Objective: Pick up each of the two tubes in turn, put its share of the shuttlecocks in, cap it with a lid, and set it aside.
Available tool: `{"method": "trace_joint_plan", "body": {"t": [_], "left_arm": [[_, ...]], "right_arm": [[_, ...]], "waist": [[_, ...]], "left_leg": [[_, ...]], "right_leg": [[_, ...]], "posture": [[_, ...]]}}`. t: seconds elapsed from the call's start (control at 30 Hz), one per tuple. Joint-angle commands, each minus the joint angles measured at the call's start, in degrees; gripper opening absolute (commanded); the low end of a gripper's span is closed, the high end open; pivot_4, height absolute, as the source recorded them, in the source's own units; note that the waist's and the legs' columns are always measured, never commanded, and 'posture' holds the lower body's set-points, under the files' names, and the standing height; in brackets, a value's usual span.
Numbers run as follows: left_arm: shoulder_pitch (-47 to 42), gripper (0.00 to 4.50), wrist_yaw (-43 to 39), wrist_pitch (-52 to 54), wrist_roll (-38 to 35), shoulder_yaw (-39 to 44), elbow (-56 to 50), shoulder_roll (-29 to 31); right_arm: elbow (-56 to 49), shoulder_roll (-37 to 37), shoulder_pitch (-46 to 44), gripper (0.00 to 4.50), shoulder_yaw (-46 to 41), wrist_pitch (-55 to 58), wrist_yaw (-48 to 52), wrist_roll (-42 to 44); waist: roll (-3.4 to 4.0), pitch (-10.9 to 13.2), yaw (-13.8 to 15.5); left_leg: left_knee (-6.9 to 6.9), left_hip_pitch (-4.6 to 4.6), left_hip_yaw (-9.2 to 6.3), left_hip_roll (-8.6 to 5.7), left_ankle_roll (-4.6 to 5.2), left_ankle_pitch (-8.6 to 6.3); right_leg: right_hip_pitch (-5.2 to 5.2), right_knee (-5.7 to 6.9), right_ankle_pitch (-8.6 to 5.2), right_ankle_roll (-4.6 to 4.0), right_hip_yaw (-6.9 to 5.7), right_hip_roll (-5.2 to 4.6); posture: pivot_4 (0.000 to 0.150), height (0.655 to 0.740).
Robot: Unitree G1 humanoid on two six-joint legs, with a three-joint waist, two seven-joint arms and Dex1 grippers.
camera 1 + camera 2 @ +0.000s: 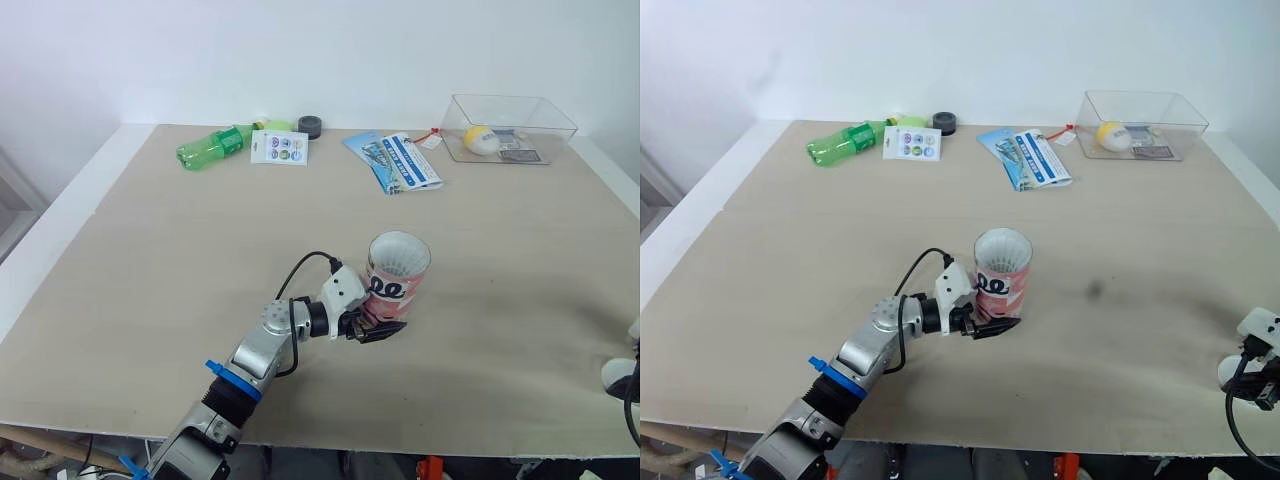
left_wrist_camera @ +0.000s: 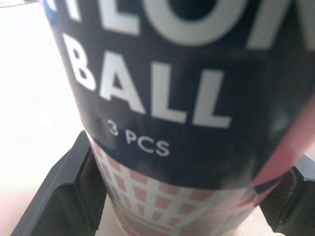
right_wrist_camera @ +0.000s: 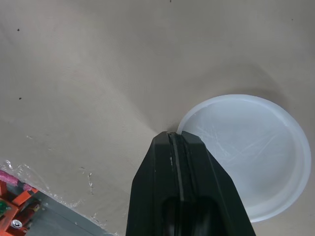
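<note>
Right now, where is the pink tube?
In the eye views, the tube is near the middle of the table, open end up, gripped low down by the left pincer.

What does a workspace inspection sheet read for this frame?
Surface: beige table, one dark smudge.
Job's things: tube upright, open, shuttlecock inside; white lid flat on table.
Clutter: green bottle, sticker card, dark cap, leaflets, clear box with yellow ball, along far edge.
Grippers: left gripper shut on tube; right gripper shut, tips at lid's rim.
Cables: black cable looped at left wrist.
Surroundings: white wall.
</note>
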Motion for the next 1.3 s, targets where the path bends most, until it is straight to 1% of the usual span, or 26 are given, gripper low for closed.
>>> {"method": "trace_joint_plan", "body": {"t": [0.03,0.13,0.3,0.47,0.57,0.63,0.7,0.9,1.0,1.07,1.17,1.3], "left_arm": [[-0.29,3.64,-0.66,-3.62,-0.63,1.06,0.77,-0.59],[-0.41,3.64,-1.02,-5.46,-1.08,2.04,2.85,-0.62],[-0.64,3.64,-1.59,-7.84,0.55,1.36,4.33,0.23],[-1.54,3.64,-2.15,-9.24,1.96,0.46,4.99,0.76],[-1.97,3.64,-2.40,-9.25,2.05,0.31,5.33,0.56],[-2.23,3.64,-2.67,-9.23,2.21,0.10,5.38,0.49],[-2.43,3.64,-2.88,-9.31,2.40,-0.07,5.46,0.47],[-3.57,3.64,-3.59,-9.31,2.40,0.44,6.77,0.31],[-4.69,3.64,-4.10,-9.14,2.08,0.84,8.56,0.27],[-5.44,3.64,-4.86,-7.64,1.31,1.32,10.05,0.09],[-6.52,3.64,-6.16,-6.66,1.14,1.48,12.05,0.14],[-8.46,3.64,-7.69,-5.73,1.03,1.88,15.72,0.06]], "right_arm": [[1.22,1.34,0.20,0.05,1.11,-0.23,-0.48,-0.40],[1.16,1.84,-0.96,0.05,0.90,-0.07,-0.45,0.25],[1.09,2.32,-3.44,0.05,0.34,0.80,0.17,1.50],[0.63,1.57,-4.62,0.05,1.21,-2.53,0.59,0.41],[-2.06,1.24,-5.65,0.05,1.17,-5.89,0.96,0.41],[-4.41,1.20,-7.28,0.05,1.19,-7.85,1.09,0.87],[-6.23,1.21,-8.83,0.05,1.35,-8.27,1.20,1.36],[-15.40,-0.12,-13.11,0.05,0.82,-8.63,4.59,4.63],[-19.93,-2.24,-18.59,0.05,2.50,-10.30,6.18,5.39],[-23.12,-3.21,-25.37,0.05,5.47,-11.68,7.83,6.90],[-24.94,-2.81,-34.08,0.05,10.31,-11.98,9.52,7.65],[-25.46,1.99,-56.91,0.05,23.24,-19.01,15.82,6.04]], "waist": [[-0.06,-0.02,0.00],[-0.15,-0.04,0.01],[-0.20,-0.05,-0.25],[-0.22,-0.04,-0.51],[-0.20,-0.04,-0.76],[-0.02,-0.07,-0.97],[0.18,-0.09,-0.99],[0.32,-0.13,-0.90],[0.43,-0.12,-0.88],[0.51,-0.14,-1.06],[0.59,-0.16,-1.16],[0.70,-0.21,-1.40]], "left_leg": [[0.00,0.00,0.00,0.00,0.00,0.00],[0.00,0.00,0.00,0.01,0.00,0.00],[0.01,0.01,0.01,0.02,0.00,0.00],[0.02,0.05,0.03,0.03,0.00,0.00],[0.02,0.06,0.04,0.04,0.00,0.00],[0.02,0.05,0.06,0.04,0.00,0.00],[0.00,0.05,0.07,0.02,0.00,0.00],[-0.09,-0.01,0.00,0.00,0.00,0.00],[-0.10,-0.01,0.01,0.00,-0.01,0.00],[-0.10,0.00,0.01,0.01,-0.01,0.00],[-0.09,0.02,0.04,0.02,-0.01,0.00],[-0.13,0.00,0.08,0.02,-0.03,0.00]], "right_leg": [[0.00,0.00,0.00,0.00,-0.01,0.00],[0.00,0.00,0.00,0.00,-0.01,0.00],[0.00,0.00,0.03,-0.01,0.00,0.00],[0.00,0.00,0.06,-0.03,0.00,0.01],[0.00,0.00,0.07,-0.03,0.00,0.00],[-0.01,0.00,0.07,-0.02,0.02,0.00],[-0.02,0.01,0.07,-0.01,0.04,-0.01],[-0.04,0.00,-0.01,0.04,0.02,0.01],[-0.06,0.01,0.00,0.04,0.03,0.01],[-0.06,0.01,0.00,0.03,0.03,0.01],[-0.10,0.01,0.04,0.00,0.01,-0.01],[-0.15,-0.01,0.03,-0.02,-0.03,-0.06]], "posture": [[0.150,0.7400],[0.150,0.7400],[0.150,0.7400],[0.150,0.7400],[0.150,0.7400],[0.150,0.7400],[0.150,0.7400],[0.150,0.7400],[0.150,0.7400],[0.150,0.7400],[0.150,0.7400],[0.150,0.7400]]}}
